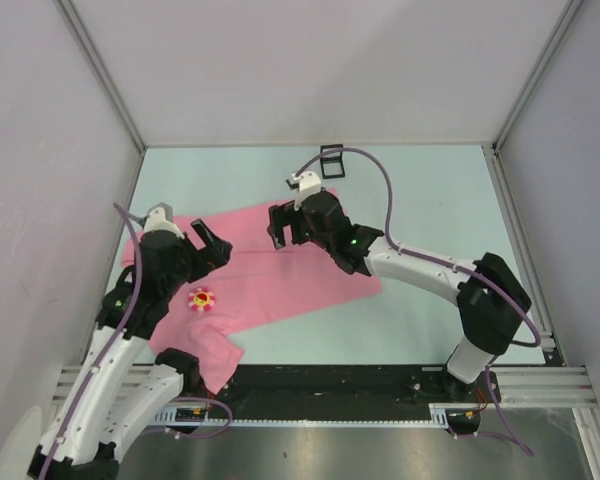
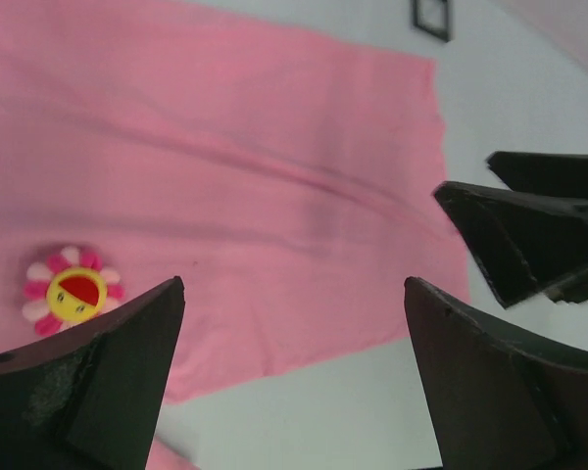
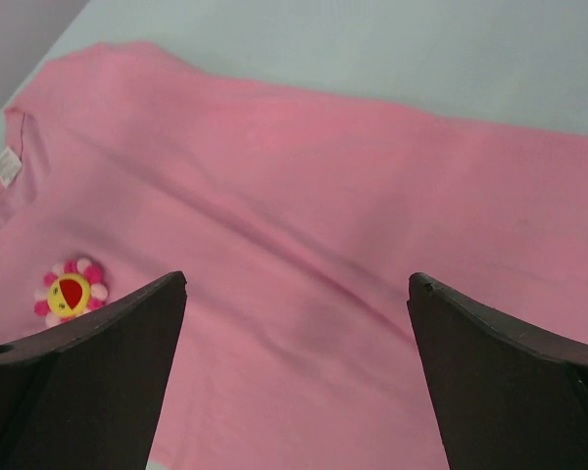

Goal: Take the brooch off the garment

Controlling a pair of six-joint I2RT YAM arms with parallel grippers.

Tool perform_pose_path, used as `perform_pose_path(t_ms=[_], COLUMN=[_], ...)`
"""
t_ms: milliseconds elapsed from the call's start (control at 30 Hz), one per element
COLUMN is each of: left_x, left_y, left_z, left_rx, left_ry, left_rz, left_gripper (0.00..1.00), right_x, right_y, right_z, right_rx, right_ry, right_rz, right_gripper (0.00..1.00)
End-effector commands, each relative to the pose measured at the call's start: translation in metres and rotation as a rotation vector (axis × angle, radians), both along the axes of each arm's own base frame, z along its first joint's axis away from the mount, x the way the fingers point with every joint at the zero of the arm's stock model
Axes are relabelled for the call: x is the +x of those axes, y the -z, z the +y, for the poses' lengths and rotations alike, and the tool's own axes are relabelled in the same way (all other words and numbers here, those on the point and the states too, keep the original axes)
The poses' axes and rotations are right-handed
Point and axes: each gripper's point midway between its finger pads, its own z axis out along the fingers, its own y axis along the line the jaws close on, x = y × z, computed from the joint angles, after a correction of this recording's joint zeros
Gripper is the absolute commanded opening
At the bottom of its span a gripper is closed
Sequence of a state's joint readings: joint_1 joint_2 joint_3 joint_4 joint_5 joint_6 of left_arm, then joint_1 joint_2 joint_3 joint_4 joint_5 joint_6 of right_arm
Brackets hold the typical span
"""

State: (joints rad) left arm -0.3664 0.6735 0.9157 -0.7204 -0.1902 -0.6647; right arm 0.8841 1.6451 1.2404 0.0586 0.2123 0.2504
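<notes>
The pink garment [image 1: 280,270] lies spread flat on the table, with its rumpled end at the near left. The brooch [image 1: 200,298], a small flower with pink petals and a yellow-red centre, sits on the cloth near its left part. It also shows in the left wrist view [image 2: 72,291] and the right wrist view [image 3: 71,292]. My left gripper [image 1: 212,245] is open and empty, well above the cloth, up and to the right of the brooch [image 2: 294,284]. My right gripper [image 1: 285,228] is open and empty over the garment's far middle [image 3: 299,279].
A small black square frame box [image 1: 331,160] stands at the back of the table beyond the cloth, and shows in the left wrist view [image 2: 431,17]. The right gripper's fingers [image 2: 529,235] show in the left wrist view. Grey walls enclose the table on three sides.
</notes>
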Motion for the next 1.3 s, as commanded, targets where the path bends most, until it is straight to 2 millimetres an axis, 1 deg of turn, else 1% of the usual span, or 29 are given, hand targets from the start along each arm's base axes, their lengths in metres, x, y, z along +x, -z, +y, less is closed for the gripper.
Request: perform_pose_path(t_ms=[0, 33, 67, 100, 133, 167, 200, 233, 267, 300, 333, 367, 433, 467, 567, 733, 767, 800, 833, 867, 900, 967, 1000, 1167, 1233, 1267], left_x=[0.001, 0.003, 0.007, 0.008, 0.006, 0.006, 0.008, 0.006, 0.005, 0.004, -0.001, -0.003, -0.011, -0.014, -0.019, -0.025, -0.024, -0.028, -0.028, -0.026, -0.025, -0.024, -0.026, -0.028, -0.025, -0.025], left_y=[0.06, 0.08, 0.089, 0.098, 0.109, 0.114, 0.116, 0.127, 0.129, 0.133, 0.144, 0.147, 0.158, 0.161, 0.167, 0.172, 0.173, 0.18, 0.182, 0.183, 0.189, 0.189, 0.195, 0.198, 0.199, 0.2], left_z=[-0.01, -0.005, 0.01, 0.017, 0.023, 0.028, 0.036, 0.042, 0.046, 0.049, 0.053, 0.06, 0.07, 0.077, 0.088, 0.099, 0.099, 0.099, 0.099, 0.098, 0.096, 0.094, 0.093, 0.098, 0.097, 0.096], left_rx=[-0.171, -0.186, -0.206, -0.225, -0.234, -0.24, -0.26, -0.261, -0.271, -0.292, -0.292, -0.289, -0.296, -0.295, -0.297, -0.31, -0.316, -0.319, -0.328, -0.342, -0.361, -0.395, -0.399, -0.378, -0.383, -0.381], left_ry=[0.006, -0.014, -0.079, -0.117, -0.151, -0.179, -0.23, -0.27, -0.3, -0.343, -0.383, -0.427, -0.508, -0.547, -0.606, -0.672, -0.665, -0.676, -0.681, -0.678, -0.668, -0.673, -0.679, -0.696, -0.683, -0.677], left_rz=[0.187, 0.238, 0.255, 0.28, 0.305, 0.307, 0.3, 0.308, 0.299, 0.305, 0.331, 0.326, 0.352, 0.353, 0.346, 0.325, 0.316, 0.328, 0.314, 0.301, 0.288, 0.256, 0.26, 0.252, 0.245, 0.247], left_gripper=[0.96, 0.95, 0.93, 0.91, 0.91, 0.91, 0.91, 0.91, 0.91, 0.91, 0.91, 0.91, 0.9, 0.89, 0.87, 0.85, 0.84, 0.8, 0.78, 0.77, 0.77, 0.75, 0.75, 0.74, 0.69, 0.64], right_x=[-0.018, -0.025, -0.029, -0.032, -0.04, -0.042, -0.049, -0.055, -0.062, -0.067, -0.07, -0.077, -0.086, -0.09, -0.095, -0.102, -0.105, -0.107, -0.109, -0.111, -0.111, -0.114, -0.114, -0.113, -0.112, -0.113], right_y=[0.001, 0.006, 0.011, 0.015, 0.019, 0.028, 0.032, 0.035, 0.034, 0.037, 0.039, 0.037, 0.044, 0.046, 0.055, 0.07, 0.072, 0.072, 0.072, 0.073, 0.074, 0.076, 0.077, 0.08, 0.079, 0.08], right_z=[0.035, 0.042, 0.049, 0.054, 0.062, 0.069, 0.076, 0.083, 0.092, 0.097, 0.102, 0.109, 0.117, 0.121, 0.129, 0.14, 0.143, 0.145, 0.146, 0.148, 0.149, 0.152, 0.153, 0.153, 0.154, 0.154], right_rx=[0.025, 0.027, 0.03, 0.032, 0.047, 0.049, 0.063, 0.073, 0.096, 0.099, 0.099, 0.105, 0.102, 0.107, 0.1, 0.073, 0.07, 0.068, 0.065, 0.063, 0.06, 0.055, 0.05, 0.033, 0.034, 0.033], right_ry=[-0.122, -0.138, -0.147, -0.158, -0.176, -0.19, -0.223, -0.25, -0.278, -0.301, -0.311, -0.333, -0.38, -0.403, -0.435, -0.472, -0.485, -0.496, -0.504, -0.512, -0.516, -0.53, -0.53, -0.529, -0.531, -0.534], right_rz=[0.008, 0.018, 0.022, 0.034, 0.053, 0.067, 0.086, 0.097, 0.1, 0.104, 0.1, 0.08, 0.091, 0.098, 0.114, 0.123, 0.123, 0.121, 0.112, 0.11, 0.109, 0.102, 0.104, 0.101, 0.097, 0.101], right_gripper=[1.0, 1.0, 1.0, 1.0, 1.0, 0.97, 0.95, 0.93, 0.9, 0.89, 0.89, 0.88, 0.87, 0.86, 0.82, 0.77, 0.77, 0.77, 0.77, 0.77, 0.77, 0.77, 0.77, 0.78, 0.78, 0.78])
